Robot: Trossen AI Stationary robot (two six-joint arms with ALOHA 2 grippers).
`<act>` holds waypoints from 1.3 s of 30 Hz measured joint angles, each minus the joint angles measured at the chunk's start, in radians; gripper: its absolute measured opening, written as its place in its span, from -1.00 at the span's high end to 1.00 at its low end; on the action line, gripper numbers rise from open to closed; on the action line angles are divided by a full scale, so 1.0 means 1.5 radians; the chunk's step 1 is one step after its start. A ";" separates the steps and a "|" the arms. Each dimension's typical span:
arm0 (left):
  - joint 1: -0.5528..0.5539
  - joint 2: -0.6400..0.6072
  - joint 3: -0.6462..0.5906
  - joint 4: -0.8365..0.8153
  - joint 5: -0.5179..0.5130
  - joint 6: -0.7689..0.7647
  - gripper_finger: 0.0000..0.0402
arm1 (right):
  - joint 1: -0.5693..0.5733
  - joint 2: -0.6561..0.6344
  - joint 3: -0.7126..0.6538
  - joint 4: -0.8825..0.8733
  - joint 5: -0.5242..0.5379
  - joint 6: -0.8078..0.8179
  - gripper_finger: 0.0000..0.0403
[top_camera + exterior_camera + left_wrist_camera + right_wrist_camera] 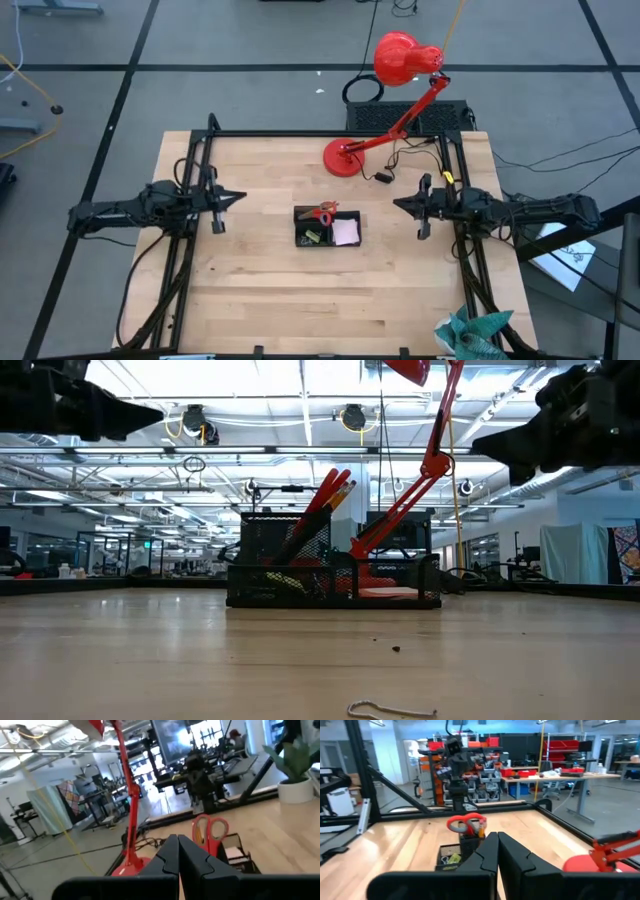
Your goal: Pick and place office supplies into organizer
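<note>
though blurred, no legible labels

The organizer, lamp and a small bent wire interrupt the tabletop.

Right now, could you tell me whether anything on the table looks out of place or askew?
Mostly tidy: the scissors stand in the organizer. One oddity: a small bent wire, maybe a paper clip, lies loose on the table outside it.

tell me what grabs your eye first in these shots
The red desk lamp at the table's far edge stands out most, its arm leaning over the wood. At mid-table sits the black organizer, red-handled scissors standing in it beside a pink pad. The left gripper and right gripper flank it, both shut and empty.
</note>
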 joint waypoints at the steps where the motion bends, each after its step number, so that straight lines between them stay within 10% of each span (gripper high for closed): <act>1: -0.005 -0.003 -0.002 -0.001 -0.010 -0.001 1.00 | 0.005 -0.003 0.000 0.000 0.000 -0.001 1.00; 19: -0.021 -0.072 -0.039 -0.083 -0.023 -0.019 1.00 | 0.019 -0.120 0.000 -0.097 0.005 -0.019 1.00; 39: -0.021 -0.064 -0.082 -0.043 0.123 -0.085 1.00 | 0.018 -0.129 -0.028 -0.070 -0.033 -0.017 1.00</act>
